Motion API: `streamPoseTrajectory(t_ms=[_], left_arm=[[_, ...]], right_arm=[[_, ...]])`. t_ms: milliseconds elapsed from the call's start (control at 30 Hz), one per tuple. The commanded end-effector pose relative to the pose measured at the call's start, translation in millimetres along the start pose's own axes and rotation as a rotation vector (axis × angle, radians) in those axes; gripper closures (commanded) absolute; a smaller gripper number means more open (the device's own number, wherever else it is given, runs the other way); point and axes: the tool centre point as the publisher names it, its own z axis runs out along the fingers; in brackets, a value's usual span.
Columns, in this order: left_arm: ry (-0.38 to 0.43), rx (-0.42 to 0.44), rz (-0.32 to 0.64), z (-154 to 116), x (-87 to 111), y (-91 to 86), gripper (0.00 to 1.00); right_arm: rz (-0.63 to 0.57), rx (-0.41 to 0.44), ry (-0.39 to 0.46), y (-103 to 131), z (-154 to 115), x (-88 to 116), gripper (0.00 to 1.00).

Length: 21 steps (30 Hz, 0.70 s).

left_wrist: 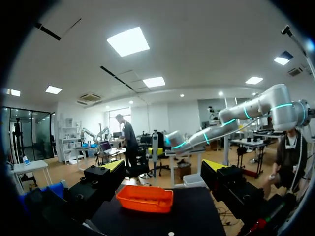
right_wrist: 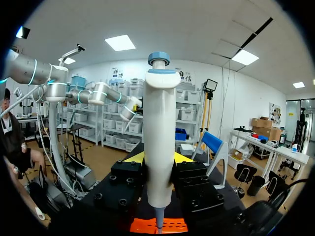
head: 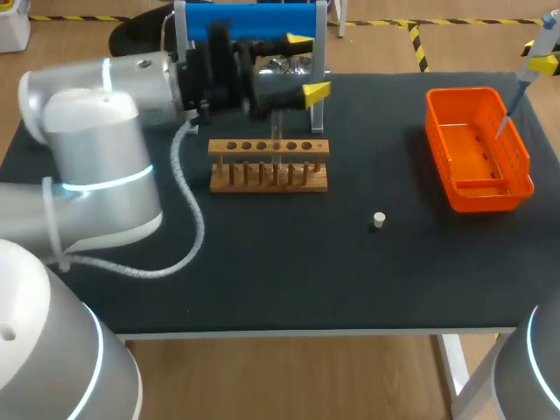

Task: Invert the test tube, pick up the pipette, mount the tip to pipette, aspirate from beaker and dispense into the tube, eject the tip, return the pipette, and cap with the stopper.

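A dark surface [head: 262,280] is seen from above. A wooden test tube rack [head: 269,164] stands near the centre, a little toward 11 o'clock. A clear test tube [head: 276,129] appears to stand upright in one of its holes, though it is faint. An orange basket [head: 477,149] sits at 3 o'clock from the rack, near the surface's right edge. A small pale stopper [head: 378,220] lies alone at about 4 o'clock from the rack, between rack and basket and apart from both. A blue stand [head: 245,17] rises at 12 o'clock, behind the rack.

The left arm enters from 9 o'clock. Its end effector [head: 309,64] hangs just above the rack's far side, in front of the blue stand. Its yellow-tipped fingers are spread wide with nothing between them. From its wrist camera, the orange basket lies ahead between the spread fingers, with the stopper nearer.

The right arm's end effector [right_wrist: 158,157] is at 2 o'clock, above the basket's far right corner. It pinches the pipette [head: 522,85] from both sides around the white body. The pipette's plunger end points up, and its slim lower end points down over the basket.
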Motion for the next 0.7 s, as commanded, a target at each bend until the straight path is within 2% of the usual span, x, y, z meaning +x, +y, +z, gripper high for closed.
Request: streamPoseTrajectory(t_ms=[33, 233, 533, 567, 700], left_arm=[[0.022, -0.030, 0.001, 68, -10.3, -5.6, 0.00], [0.075, -0.052, 0.015, 106, -10.2, -8.1, 0.00], [0.096, -0.101, 0.039, 133, -6.3, -9.6, 0.00], [0.096, -0.100, 0.042, 137, -6.7, -10.3, 0.00], [0.106, -0.089, 0.051, 148, -9.9, -12.9, 0.00]], right_arm=[[-0.001, 0.003, -0.001, 1, 0, 1, 1.00], [0.002, 0.006, -0.019, 1, -1, 1, 1.00], [0.022, 0.017, -0.084, 2, -2, 1, 1.00], [0.022, 0.030, -0.113, 2, -2, 1, 1.00], [0.036, 0.002, -0.116, 2, -2, 1, 1.00]])
